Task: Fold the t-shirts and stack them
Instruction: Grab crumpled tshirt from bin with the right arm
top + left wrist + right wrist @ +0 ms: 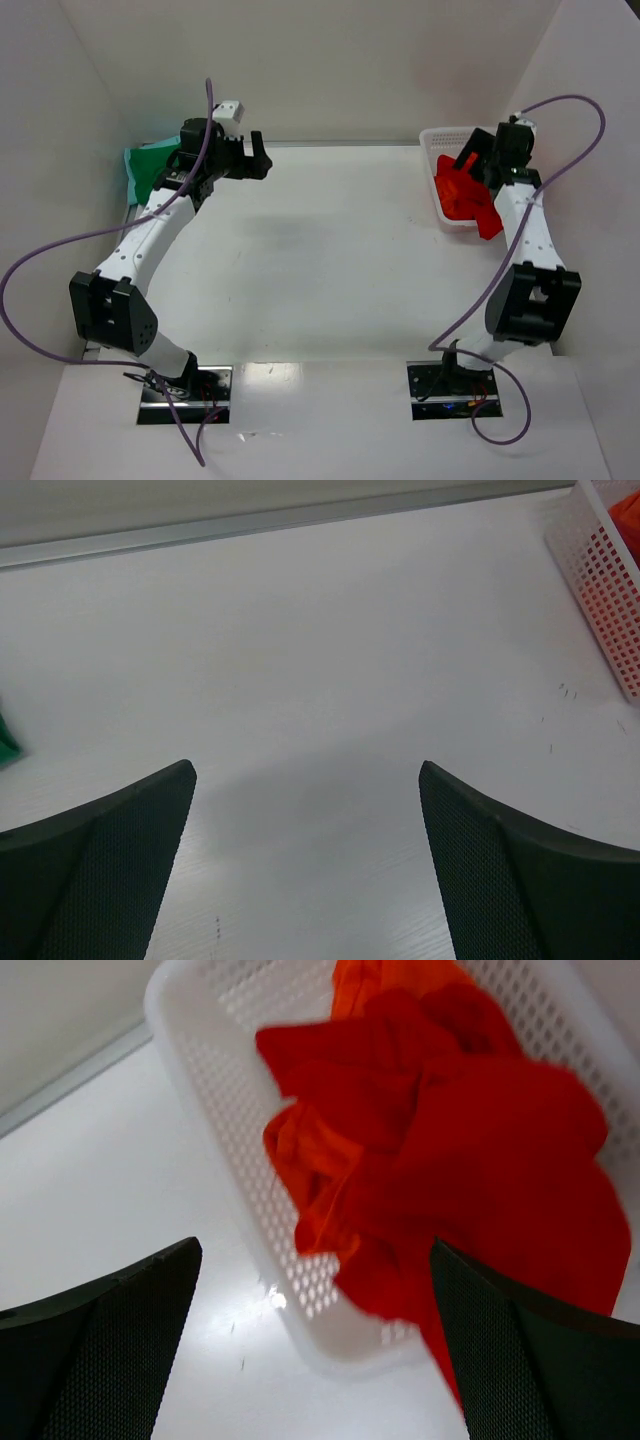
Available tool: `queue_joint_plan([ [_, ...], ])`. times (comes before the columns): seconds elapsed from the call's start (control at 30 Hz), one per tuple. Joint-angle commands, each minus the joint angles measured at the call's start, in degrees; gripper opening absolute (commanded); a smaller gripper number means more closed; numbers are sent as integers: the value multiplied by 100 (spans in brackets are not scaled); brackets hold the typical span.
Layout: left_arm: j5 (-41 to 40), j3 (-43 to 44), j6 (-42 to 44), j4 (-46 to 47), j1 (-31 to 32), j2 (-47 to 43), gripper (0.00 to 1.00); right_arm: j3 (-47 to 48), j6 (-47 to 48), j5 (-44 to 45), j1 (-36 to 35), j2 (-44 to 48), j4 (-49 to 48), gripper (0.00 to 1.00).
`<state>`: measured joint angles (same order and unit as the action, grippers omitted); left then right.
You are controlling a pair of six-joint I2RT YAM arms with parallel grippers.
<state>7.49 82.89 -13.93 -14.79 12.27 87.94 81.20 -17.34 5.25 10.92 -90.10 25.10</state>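
Where the two arms are bolted to the near edge of the table [330, 260], nothing lies between them but bare white tabletop. Looking further out, the left arm leans toward the far left corner, and its left gripper [260, 155] hangs above the table with both fingers [120, 860] spread wide and nothing between them. Just behind it, against the left wall, the green t-shirt [150, 165] lies folded flat; only a sliver of it shows at the edge of the left wrist view.

Over on the far right, the right gripper [468, 160] hovers above the white lattice basket [432, 140], and its jaws too stand fully apart, gripping nothing. The red t-shirt [500, 1140] is bunched inside that basket and spills over its near rim toward the table. The orange t-shirt [310, 1160] is tangled up with it, showing at the red cloth's edge and again toward the basket's far end.
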Motion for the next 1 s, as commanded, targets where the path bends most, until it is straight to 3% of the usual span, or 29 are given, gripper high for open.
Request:
queue_joint_plan([
  [0.0, -81, 166, -110, 107, -6, -67, 100, 651, 267, 899, 95, -1138, 276, 100],
  [0.37, 29, 113, -57, -7, -6, -14, 100, 639, 165, 1264, 209, -1713, 333, 100],
  [0.5, 25, 113, -57, -60, -6, 39, 100, 581, 109, 985, 209, -1713, 268, 71],
  [0.6, 86, 145, -57, -60, -6, 162, 100, 554, 109, 908, 209, -1677, 215, 24],
  [0.7, 160, 265, -57, -71, -6, 215, 100, 528, 109, 969, 209, -1590, 215, 3],
  [0.97, 1298, 693, 171, -411, -6, 539, 100, 946, 227, -270, 108, -699, 373, 0],
])
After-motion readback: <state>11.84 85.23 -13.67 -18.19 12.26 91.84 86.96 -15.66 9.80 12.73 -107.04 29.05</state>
